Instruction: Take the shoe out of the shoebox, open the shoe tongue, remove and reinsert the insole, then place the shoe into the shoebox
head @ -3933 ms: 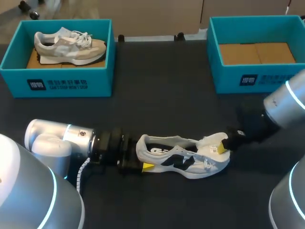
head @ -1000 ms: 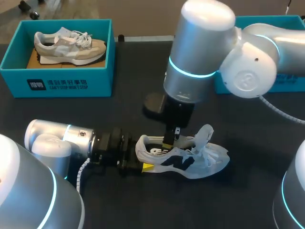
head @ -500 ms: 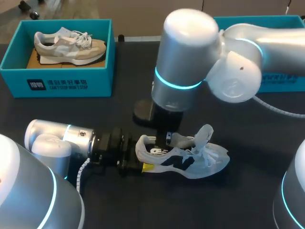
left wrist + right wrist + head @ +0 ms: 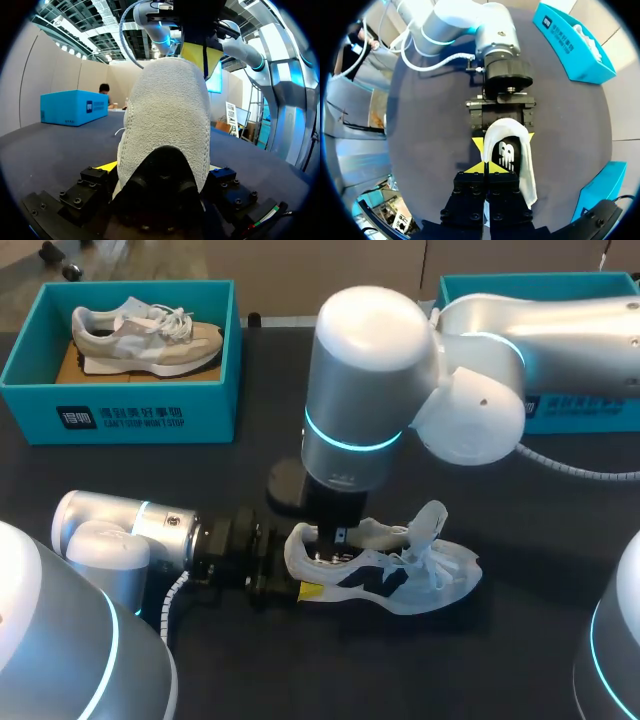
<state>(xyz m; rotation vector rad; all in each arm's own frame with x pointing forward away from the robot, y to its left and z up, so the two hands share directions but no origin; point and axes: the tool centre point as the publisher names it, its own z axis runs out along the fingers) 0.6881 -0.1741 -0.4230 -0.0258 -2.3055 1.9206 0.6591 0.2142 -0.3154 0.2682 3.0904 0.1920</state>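
A white shoe (image 4: 400, 580) with a black logo lies on its sole on the dark table, its tongue (image 4: 432, 520) lifted. My left gripper (image 4: 290, 585) is shut on its heel, a yellow tip on each side (image 4: 503, 141). From the left wrist the heel (image 4: 167, 110) fills the space between the fingers (image 4: 107, 166). My right arm reaches over the middle, and its gripper (image 4: 335, 537) points straight down into the shoe's opening. Its yellow tips (image 4: 485, 167) are shut together just above the insole (image 4: 506, 155) at the heel end. The blue shoebox (image 4: 590, 405) stands at the back right.
A second blue box (image 4: 120, 415) at the back left holds a beige shoe (image 4: 145, 335). The right arm's big elbow (image 4: 370, 370) hangs over the table's middle and hides part of the right box. Bare dark table lies in front of the shoe.
The right arm has slid left along the shoe, from mid-opening toward the heel end. The shoe and the left gripper have stayed put.
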